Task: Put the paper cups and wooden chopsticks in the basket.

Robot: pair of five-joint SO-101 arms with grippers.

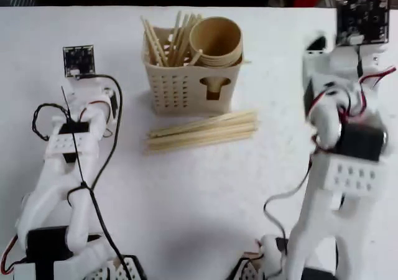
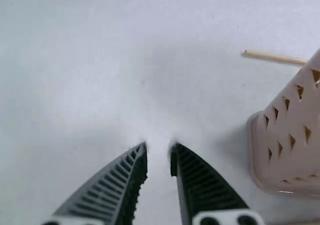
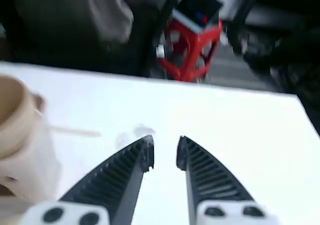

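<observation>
Setting: robotics lab or workshop bench, indoors. Evidence: a white tabletop (image 1: 205, 218) carrying two white plastic arms, the left arm (image 1: 65, 162) and the right arm (image 1: 342, 168), each with loose exposed wiring (image 1: 118, 115) and a bare circuit board (image 1: 79, 60) mounted on it. Beyond the tabletop's far edge: a red stool (image 3: 192, 47) among dim, dark clutter.

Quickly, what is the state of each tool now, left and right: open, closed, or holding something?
Left tool: open by a narrow gap, holding nothing.
Right tool: open by a narrow gap, holding nothing.
</observation>
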